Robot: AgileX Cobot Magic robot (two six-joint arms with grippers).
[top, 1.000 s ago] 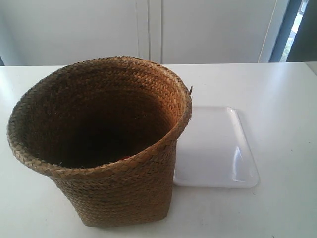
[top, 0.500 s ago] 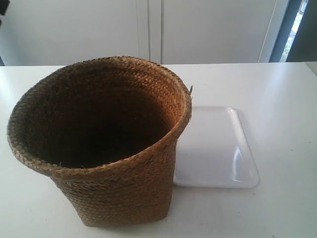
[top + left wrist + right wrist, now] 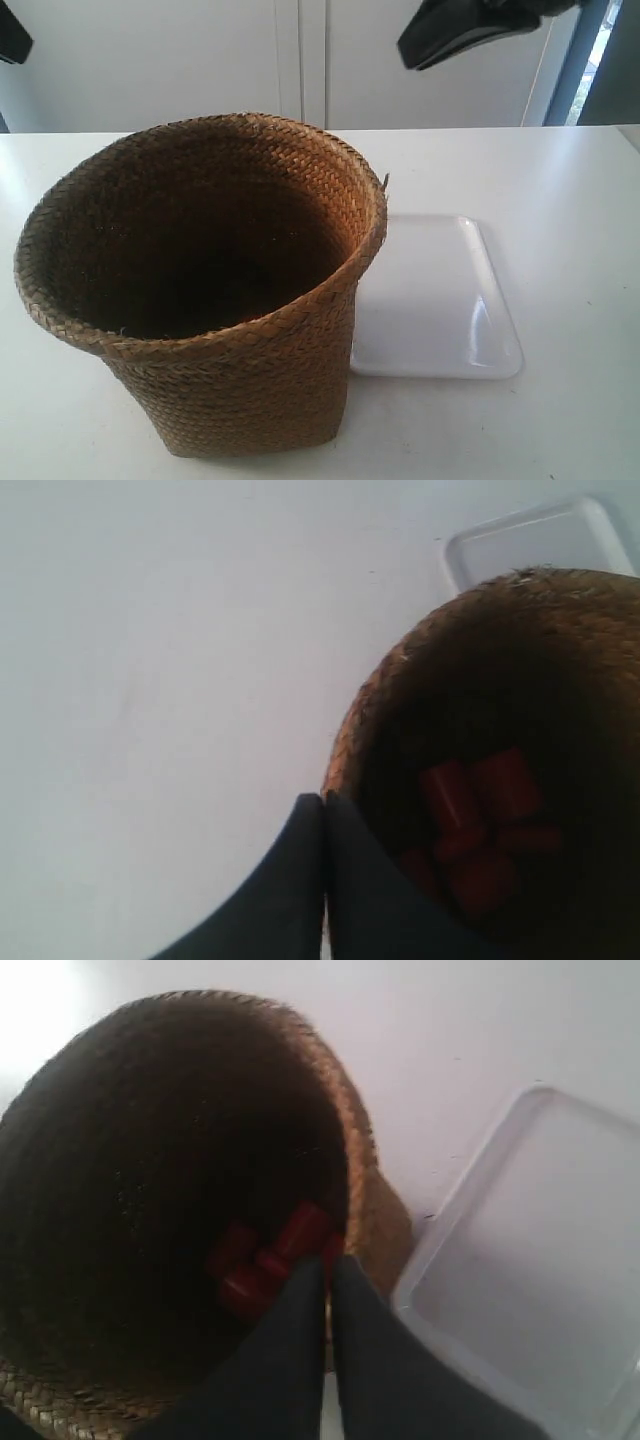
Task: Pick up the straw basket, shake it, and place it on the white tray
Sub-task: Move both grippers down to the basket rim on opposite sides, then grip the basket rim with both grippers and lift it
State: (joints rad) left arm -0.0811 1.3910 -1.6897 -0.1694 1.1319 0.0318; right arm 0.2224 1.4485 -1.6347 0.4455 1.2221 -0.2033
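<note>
Exterior view: a large brown woven-straw basket (image 3: 215, 300) stands upright on the white tabletop (image 3: 570, 170), its wide braided rim uppermost. The flat glossy white rectangular tray (image 3: 440, 300) lies just beside it on the same surface; whether the two touch I cannot tell, since the basket's wall hides the tray's near edge. The basket is on the table, not on the tray. My dark arm at the exterior view's right (image 3: 460, 30) shows above the scene, well clear of the basket. Only a dark corner of my arm at the exterior view's left (image 3: 12, 35) is in view.

Left wrist view: my left gripper (image 3: 322, 802) hangs above the basket's rim, its two dark fingers pressed together on nothing. Several red cylindrical pieces (image 3: 480, 830) lie in the dark bottom of the basket.

Right wrist view: my right gripper (image 3: 328, 1265) hangs over the rim on the tray's side, fingers likewise together and empty.
</note>
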